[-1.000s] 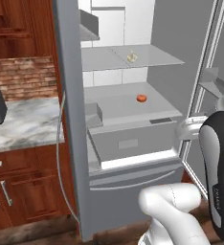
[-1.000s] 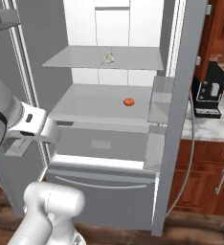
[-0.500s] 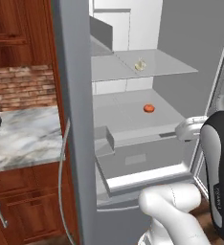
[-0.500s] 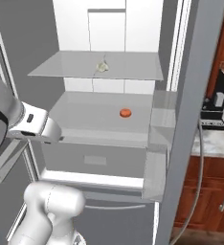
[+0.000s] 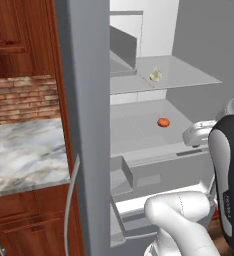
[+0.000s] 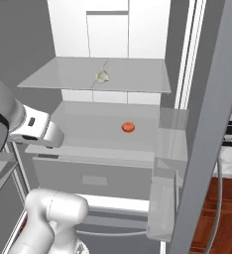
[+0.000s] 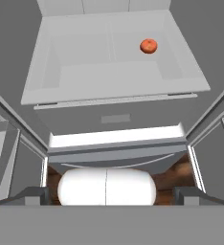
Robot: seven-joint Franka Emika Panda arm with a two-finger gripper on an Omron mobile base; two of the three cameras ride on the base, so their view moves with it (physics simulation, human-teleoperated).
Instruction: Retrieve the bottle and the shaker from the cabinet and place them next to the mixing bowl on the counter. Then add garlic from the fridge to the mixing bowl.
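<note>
One garlic bulb [image 5: 155,76] on glass shelf [image 6: 138,79] inside open fridge [image 6: 113,30]. One tomato [image 7: 148,46] on shelf below that glass shelf. Gripper [image 7: 112,193] below the glass shelf, fingers spread wide, holding nothing.

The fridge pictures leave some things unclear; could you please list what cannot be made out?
- Garlic on the upper shelf: too small in both base views to show detail.
- Tomato on the lower shelf: too small in both base views to show detail.
- Drawer contents: hidden by its grey front.
- Counter: partly hidden by the fridge door in the left base view.
</note>
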